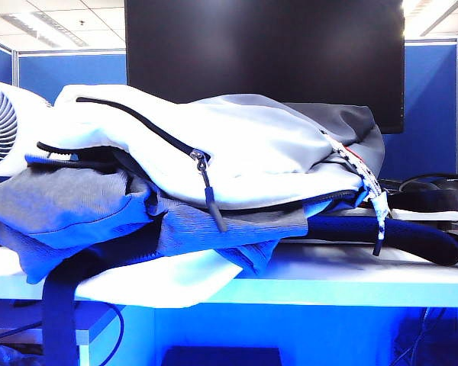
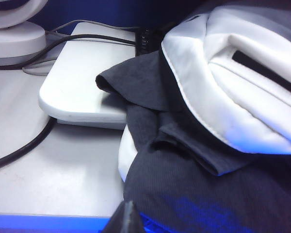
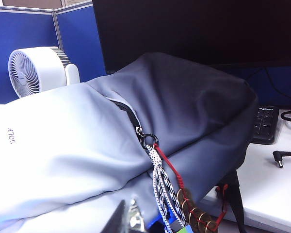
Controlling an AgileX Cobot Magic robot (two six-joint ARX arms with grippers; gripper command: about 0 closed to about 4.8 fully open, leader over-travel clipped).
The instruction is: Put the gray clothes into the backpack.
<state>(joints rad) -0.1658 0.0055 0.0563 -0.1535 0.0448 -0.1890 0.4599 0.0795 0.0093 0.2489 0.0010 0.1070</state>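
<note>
Both grippers, the left gripper (image 2: pixel 125 218) shut near the gray clothes (image 1: pixel 76 210) and the right gripper (image 3: pixel 128 218) shut beside the backpack (image 1: pixel 252 152), hold nothing, so tucking the spilling cloth inside likely needs a fresh grasp.

**Colours and patterns of the things on the desk**

You see the backpack (image 1: pixel 244 152) in white and light gray, with a dark-gray upper panel, black zippers and a dark navy strap; small gray lettering marks its white front. The gray clothes (image 1: pixel 69 206) show a dark-gray, finely ribbed weave, tinged blue in the light. From the zipper ring hang a black-and-white checked cord (image 3: pixel 160 187), a red cord (image 3: pixel 170 167) and brass-coloured coins (image 3: pixel 196 213). Note the white fan (image 3: pixel 36 72), the black monitor (image 1: pixel 267 49), the black keyboard (image 3: pixel 266 124), the blue partition (image 3: pixel 24 39) and the white table (image 1: pixel 328 282).
</note>
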